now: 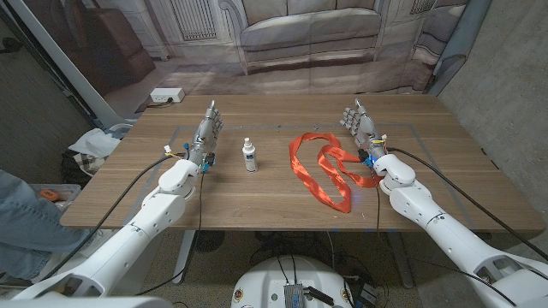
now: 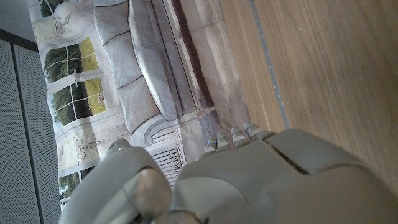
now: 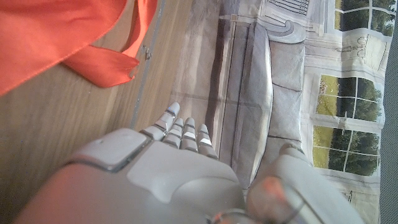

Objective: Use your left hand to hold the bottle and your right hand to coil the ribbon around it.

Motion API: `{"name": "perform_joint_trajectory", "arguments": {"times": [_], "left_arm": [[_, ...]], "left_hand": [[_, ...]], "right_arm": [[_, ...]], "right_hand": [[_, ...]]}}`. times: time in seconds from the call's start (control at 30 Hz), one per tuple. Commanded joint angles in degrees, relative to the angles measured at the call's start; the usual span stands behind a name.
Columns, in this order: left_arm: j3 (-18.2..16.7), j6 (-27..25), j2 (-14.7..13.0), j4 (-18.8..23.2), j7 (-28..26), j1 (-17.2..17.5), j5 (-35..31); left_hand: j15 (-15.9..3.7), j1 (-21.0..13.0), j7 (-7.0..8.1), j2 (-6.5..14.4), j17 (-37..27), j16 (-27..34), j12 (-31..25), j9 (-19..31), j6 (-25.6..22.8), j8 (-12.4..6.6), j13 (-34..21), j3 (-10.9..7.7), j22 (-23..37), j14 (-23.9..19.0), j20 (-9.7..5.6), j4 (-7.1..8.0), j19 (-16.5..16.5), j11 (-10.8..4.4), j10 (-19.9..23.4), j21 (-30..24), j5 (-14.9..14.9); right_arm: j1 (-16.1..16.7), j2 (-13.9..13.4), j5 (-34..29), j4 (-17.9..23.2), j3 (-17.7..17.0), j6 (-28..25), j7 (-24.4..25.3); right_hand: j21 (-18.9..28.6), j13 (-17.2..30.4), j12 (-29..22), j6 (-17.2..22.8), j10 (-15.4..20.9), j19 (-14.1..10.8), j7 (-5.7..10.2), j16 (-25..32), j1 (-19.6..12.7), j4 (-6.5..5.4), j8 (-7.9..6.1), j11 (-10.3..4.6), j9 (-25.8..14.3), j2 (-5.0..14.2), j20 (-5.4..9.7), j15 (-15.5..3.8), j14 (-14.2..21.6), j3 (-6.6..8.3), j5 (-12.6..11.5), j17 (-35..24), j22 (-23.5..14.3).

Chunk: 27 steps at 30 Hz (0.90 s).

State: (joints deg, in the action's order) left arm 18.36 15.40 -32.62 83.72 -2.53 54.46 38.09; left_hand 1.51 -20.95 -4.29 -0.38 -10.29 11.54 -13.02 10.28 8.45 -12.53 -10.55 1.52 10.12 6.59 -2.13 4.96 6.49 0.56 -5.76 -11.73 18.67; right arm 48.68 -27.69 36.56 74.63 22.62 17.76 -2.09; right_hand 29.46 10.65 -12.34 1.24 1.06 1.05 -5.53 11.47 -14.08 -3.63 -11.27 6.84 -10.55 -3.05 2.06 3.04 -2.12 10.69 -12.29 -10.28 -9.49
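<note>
We take the bottle [image 1: 249, 156] as our landmark: it stands upright on the table [image 1: 257, 205], white with a white cap, nothing touching it. Our left hand [image 1: 205, 133] stands just beside it, on its left, fingers [image 1: 211, 113] straight and apart and pointing away from us, holding nothing. We judge that it waits there because this is the hand meant to steady the bottle, so a short sideways reach should be enough to close around it.

The ribbon [image 1: 324, 168] lies to the bottle's right, apart from it, in loose orange loops flat on the wood. Nothing is wound yet; the task looks not begun. Our right hand [image 1: 362, 127] sits beyond the ribbon, on the side away from the bottle, near the loops' far edge, with fingers extended and spread and nothing between them. In the right wrist view the ribbon [image 3: 56, 37] lies close beside that hand [image 3: 155, 174], but we cannot tell whether they touch. That placement suits the coiling role: the hand is next to the material it must pick up.

In the left wrist view the hand [image 2: 249, 180] shows straight fingertips above bare wood.

We judge the first step is gripping the bottle, since a light bottle could tip once the ribbon pulls on it.
</note>
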Motion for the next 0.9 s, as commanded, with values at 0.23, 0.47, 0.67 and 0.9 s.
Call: {"name": "perform_joint_trajectory", "arguments": {"times": [0.23,0.47,0.67,0.9], "left_arm": [[-0.05,0.87,-3.03,4.18,-5.01,3.25,-6.3],[-0.5,5.49,-3.18,4.03,-4.55,5.29,-8.06],[-0.1,5.3,-4.49,4.96,-4.45,6.74,-9.84],[0.53,4.3,-5.9,7.0,-5.84,8.85,-12.71]], "left_hand": [[-0.78,-9.89,0.7,2.32,-0.02,0.61,-1.11,0.33,-5.6,-1.31,-0.21,-3.06,0.17,-5.06,-0.13,-4.9,-1.2,-0.58,5.92,-0.15,-1.8],[-1.28,-13.19,0.91,2.46,-0.01,0.69,-1.3,0.37,-7.35,-1.4,-0.27,-3.84,0.27,-7.09,-0.6,-6.79,-3.47,-0.92,8.05,-0.83,-2.57],[-1.78,-14.92,1.47,2.31,-0.03,0.92,-1.41,0.4,-8.89,-1.58,-0.3,-4.12,0.35,-8.89,-0.63,-7.83,-3.78,-1.12,9.45,-0.8,-3.06],[-2.55,-16.5,2.08,1.88,-0.02,0.89,-1.65,0.43,-11.24,-1.95,-0.34,-4.19,0.39,-10.44,0.01,-8.83,-3.39,-2.03,11.55,-0.48,-3.61]], "right_arm": [[2.61,0.14,-0.68,4.27,-0.19,0.93,2.75],[2.55,0.3,-0.74,4.24,0.04,1.2,2.38],[2.72,-0.09,-1.25,5.36,-0.05,0.85,3.23],[2.96,-0.64,-1.69,6.7,-0.47,0.7,4.17]], "right_hand": [[-0.36,0.1,-0.52,0.76,0.78,-0.59,-0.03,0.23,-0.83,0.37,-0.45,0.23,-0.13,0.22,0.64,0.16,0.61,0.15,0.0,-0.13,-0.25],[-0.56,0.06,-0.53,0.91,0.93,-0.7,0.11,0.2,-0.96,0.5,-0.44,0.38,-0.13,0.31,0.54,0.26,0.76,0.17,0.04,-0.12,-0.26],[-0.73,0.04,-0.5,1.08,1.0,-0.81,0.2,0.16,-1.05,0.6,-0.45,0.49,-0.12,0.34,0.5,0.23,0.87,0.16,0.08,-0.12,-0.27],[-0.91,0.01,-0.52,1.33,1.2,-1.0,0.3,0.11,-1.11,0.71,-0.48,0.45,-0.12,0.38,0.43,0.24,0.93,0.14,0.13,-0.12,-0.29]]}}
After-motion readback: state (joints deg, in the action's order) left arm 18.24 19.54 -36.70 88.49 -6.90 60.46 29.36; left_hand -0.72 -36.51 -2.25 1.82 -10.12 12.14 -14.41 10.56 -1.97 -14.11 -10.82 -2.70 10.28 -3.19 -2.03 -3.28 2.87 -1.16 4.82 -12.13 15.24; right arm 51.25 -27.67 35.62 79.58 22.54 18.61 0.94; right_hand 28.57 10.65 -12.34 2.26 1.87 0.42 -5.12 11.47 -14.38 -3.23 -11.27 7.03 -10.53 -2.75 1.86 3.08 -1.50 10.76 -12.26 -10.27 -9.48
